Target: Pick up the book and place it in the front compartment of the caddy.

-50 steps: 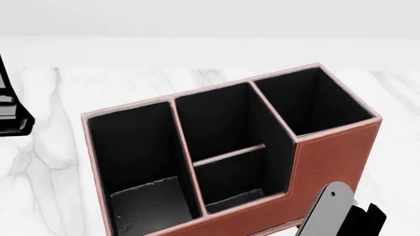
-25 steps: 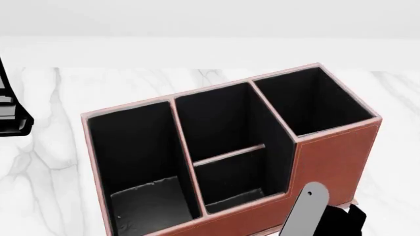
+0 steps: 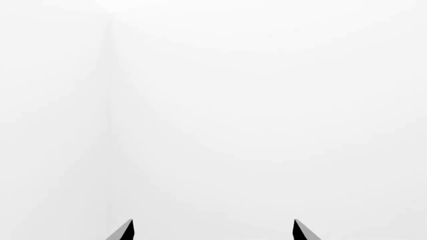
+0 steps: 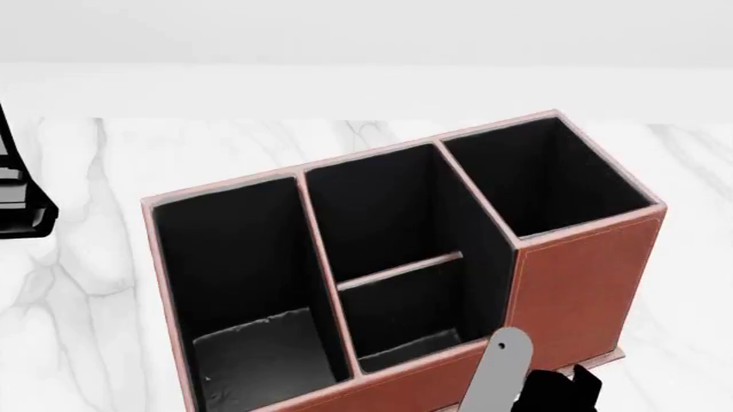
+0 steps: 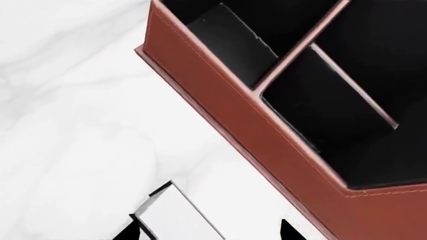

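The right gripper [image 5: 207,235], its grip state unclear, hovered over the book [image 5: 177,215] at lower centre, seemingly stiff, light, best pinched across its covers.

The tabletop [image 4: 92,283] is white marble with faint grey veining, filling most of the head view below a plain pale band along the upper part of the frame. The caddy [image 4: 572,283], a reddish-brown box with black lining, stands directly on it across the centre and lower part of the frame, turned at a slant so its taller section sits toward the upper right. In the right wrist view the caddy's outer wall [image 5: 220,115] meets the bare marble [image 5: 73,135], which fills the left side of that frame.
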